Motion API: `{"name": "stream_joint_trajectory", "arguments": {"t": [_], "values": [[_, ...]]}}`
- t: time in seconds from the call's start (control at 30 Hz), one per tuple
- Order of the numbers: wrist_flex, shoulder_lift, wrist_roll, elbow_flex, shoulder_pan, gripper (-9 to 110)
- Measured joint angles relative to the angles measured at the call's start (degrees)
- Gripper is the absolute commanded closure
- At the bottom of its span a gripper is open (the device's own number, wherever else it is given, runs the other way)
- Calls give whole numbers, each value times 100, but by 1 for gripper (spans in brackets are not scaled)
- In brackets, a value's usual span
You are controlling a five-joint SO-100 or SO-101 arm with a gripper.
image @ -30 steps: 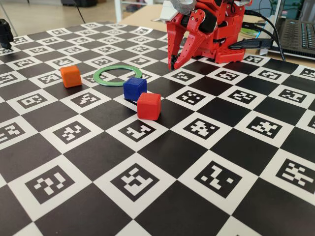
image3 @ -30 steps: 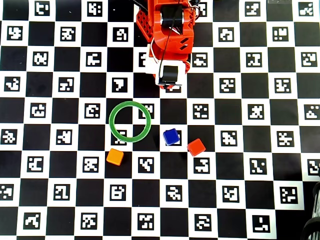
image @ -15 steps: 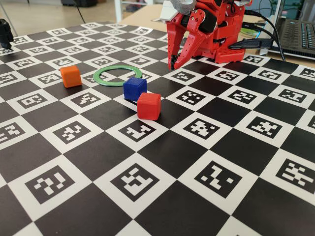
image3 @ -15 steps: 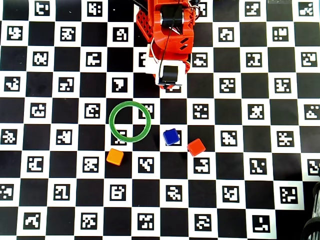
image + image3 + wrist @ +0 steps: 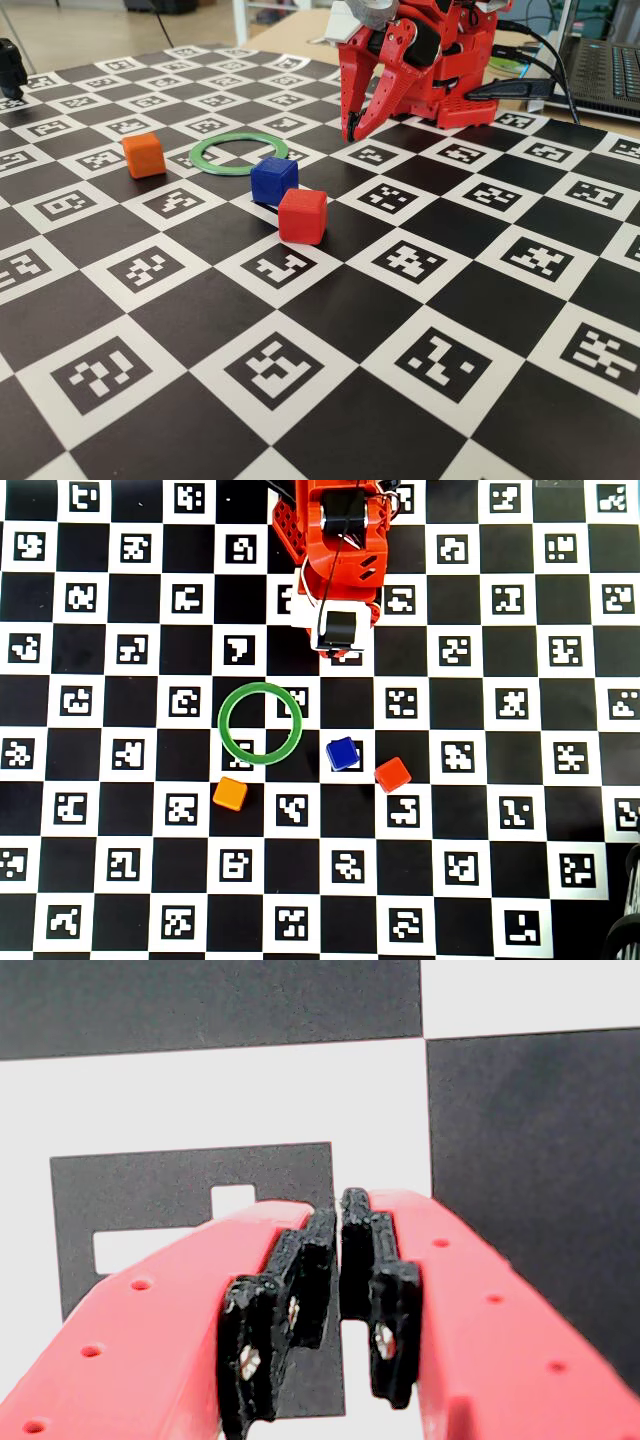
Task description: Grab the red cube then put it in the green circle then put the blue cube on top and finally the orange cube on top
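Hanging tip-down near the arm's base at the far side of the bench [image 5: 420, 420] in the fixed view, the jaws [image 5: 351, 133] are together and hold nothing. The green ring [image 5: 239, 154] lies flat to their left, nothing inside it. The orange cube [image 5: 144, 155] sits left of the ring, just beside it. The blue cube [image 5: 274, 180] stands near the ring on the near right, with the red cube [image 5: 302, 216] close in front of it, whether touching is unclear.

Seen from the wrist, the jaws [image 5: 340, 1222] are nearly shut above a marker square; no cube shows.

From overhead, the ring [image 5: 260, 723] lies below the arm [image 5: 338, 550]; the orange cube [image 5: 230, 793] is at its lower left, the blue cube [image 5: 342, 753] right of it, the red cube [image 5: 392, 774] slightly apart beyond.
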Motion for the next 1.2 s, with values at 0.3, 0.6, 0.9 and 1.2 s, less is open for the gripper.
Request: {"name": "stream_joint_trajectory", "arguments": {"t": [0.3, 0.6, 0.9, 1.2], "values": [[53, -703, 976, -431, -53, 108], [993, -3735, 4386, -4896, -536, 104], [2224, -6996, 7058, -8227, -809, 69], [2408, -9009, 8824, -9606, -1020, 51]]}}
